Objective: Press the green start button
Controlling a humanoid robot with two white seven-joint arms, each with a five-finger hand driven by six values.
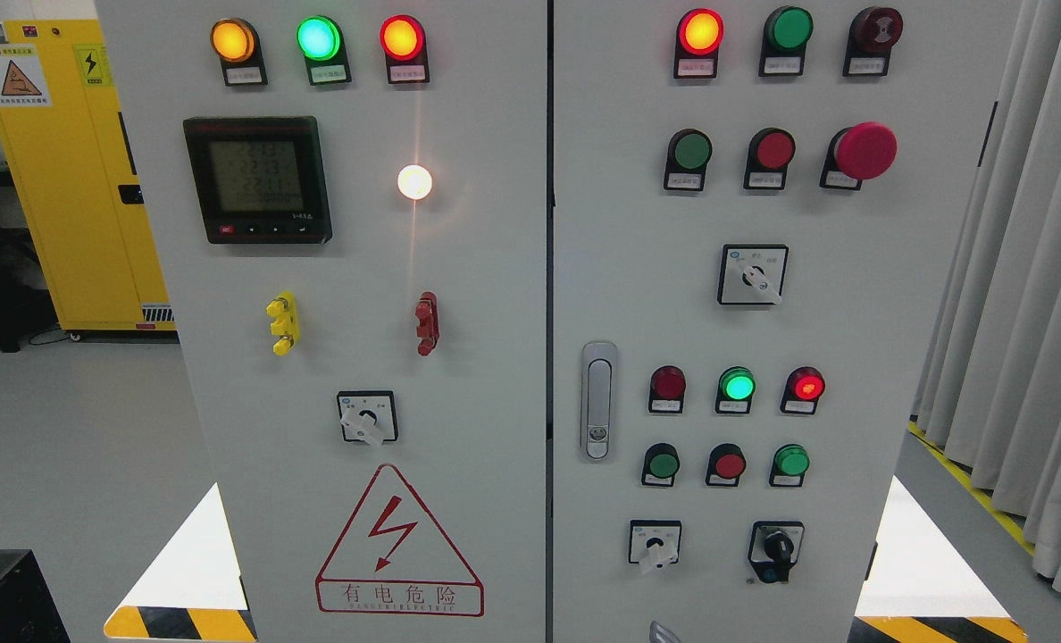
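Observation:
A grey electrical cabinet fills the head view. On its right door (852,295) are three green push buttons: one in the upper row (691,151), and two in the lower row at left (663,464) and right (791,461). Red buttons (774,149) (728,464) sit beside them. A green lamp (737,386) glows above the lower row. A small grey tip (664,633) pokes up at the bottom edge, right of the middle. It looks like part of my right hand, well below the buttons. The left arm is out of sight.
A red mushroom stop button (864,150) juts out at upper right. Rotary switches (753,276) (655,543) (776,546) and a door handle (597,402) are on the right door. The left door carries a meter (256,179). Grey curtains (1022,295) hang right; a yellow cabinet (66,170) stands left.

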